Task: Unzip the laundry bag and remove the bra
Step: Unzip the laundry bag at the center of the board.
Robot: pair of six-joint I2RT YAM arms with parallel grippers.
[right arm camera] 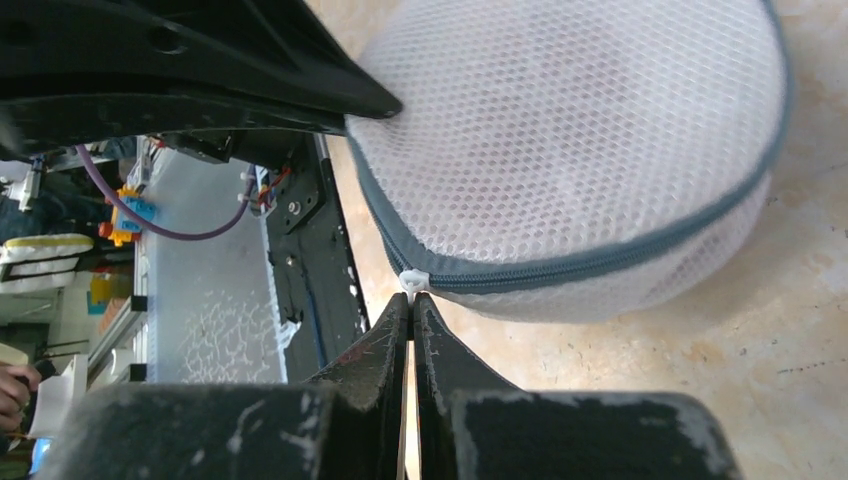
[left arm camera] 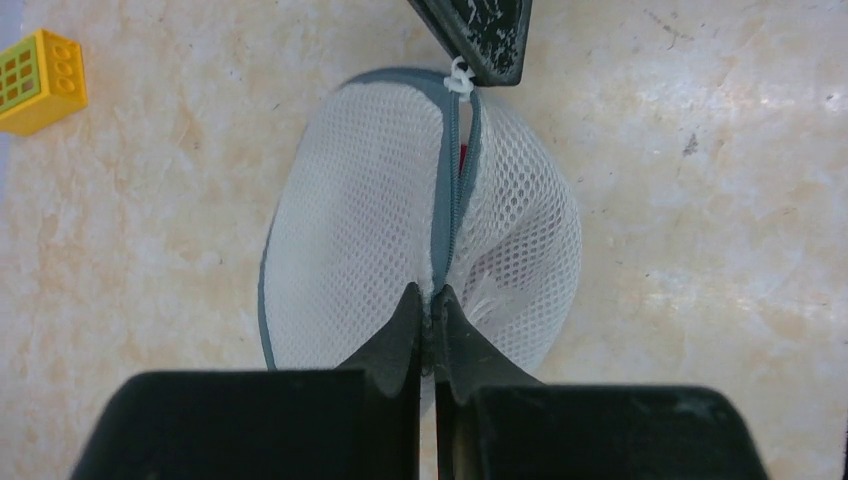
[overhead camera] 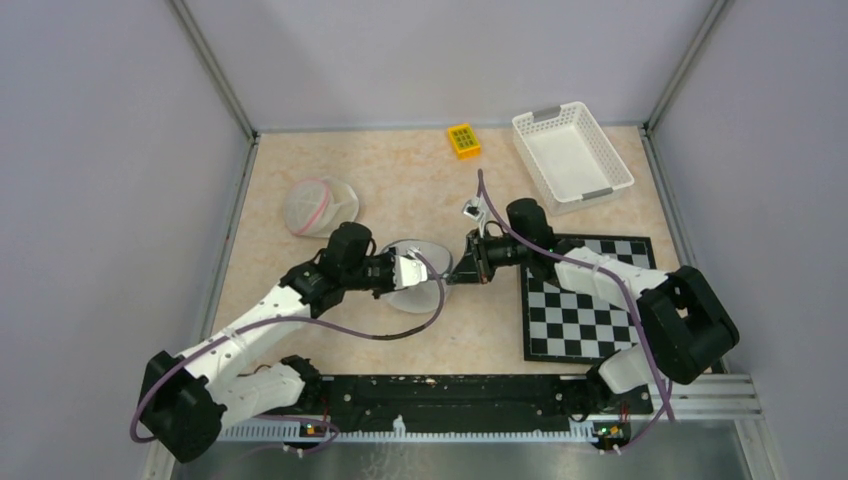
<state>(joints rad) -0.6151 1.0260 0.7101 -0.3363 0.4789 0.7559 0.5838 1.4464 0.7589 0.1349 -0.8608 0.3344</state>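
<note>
Both pinching: left gripper (left arm camera: 432,296) anchored the round white mesh laundry bag (left arm camera: 350,230) so right gripper (right arm camera: 411,300) could tug its white zipper pull (right arm camera: 413,281).

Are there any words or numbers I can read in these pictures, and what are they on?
None can be read. The laundry bag is plain mesh, the yellow block shows only a grid of squares, and the checkerboard and white basket carry no print.
</note>
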